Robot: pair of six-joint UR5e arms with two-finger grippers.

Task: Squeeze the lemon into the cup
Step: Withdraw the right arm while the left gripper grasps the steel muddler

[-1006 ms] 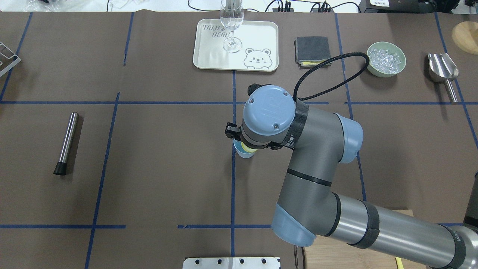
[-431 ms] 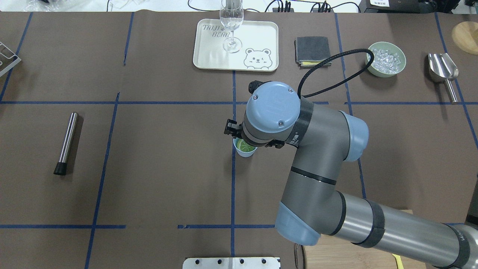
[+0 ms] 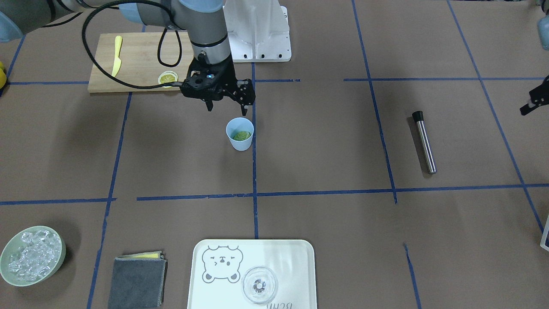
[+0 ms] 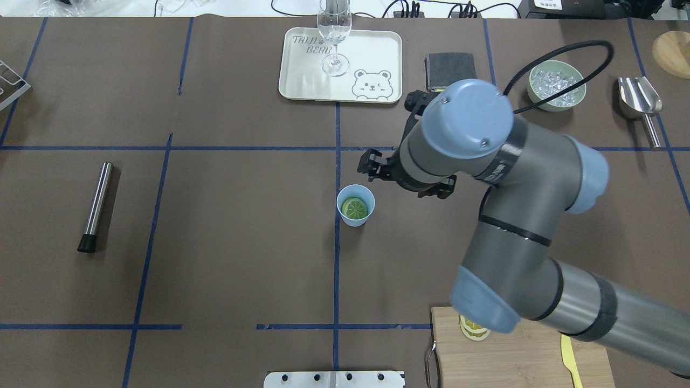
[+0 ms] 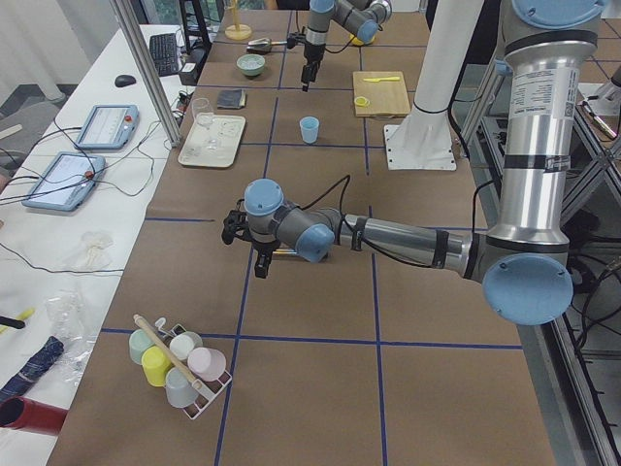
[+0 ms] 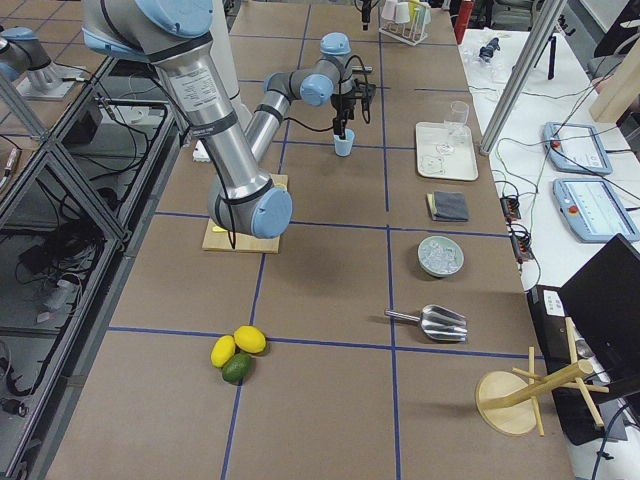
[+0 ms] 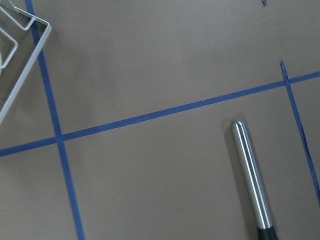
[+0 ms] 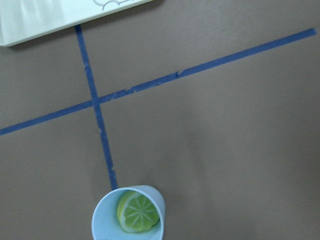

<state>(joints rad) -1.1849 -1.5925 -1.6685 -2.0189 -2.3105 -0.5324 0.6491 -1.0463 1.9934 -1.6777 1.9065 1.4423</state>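
Near right, a board (image 3: 137, 56) holds an orange-yellow slice (image 3: 167, 78) and a knife (image 3: 116, 56). At mid-tabletop (image 4: 242, 242) the cup (image 3: 241, 145) stands upright, the lemon (image 3: 242, 136) lying inside it. The right tool (image 3: 227, 109) hangs above and right of the cup, fingers apart, empty. The left tool (image 3: 532, 102), at the left, is apart. Far off, a tray (image 4: 372, 48) carries a glass (image 4: 335, 32).
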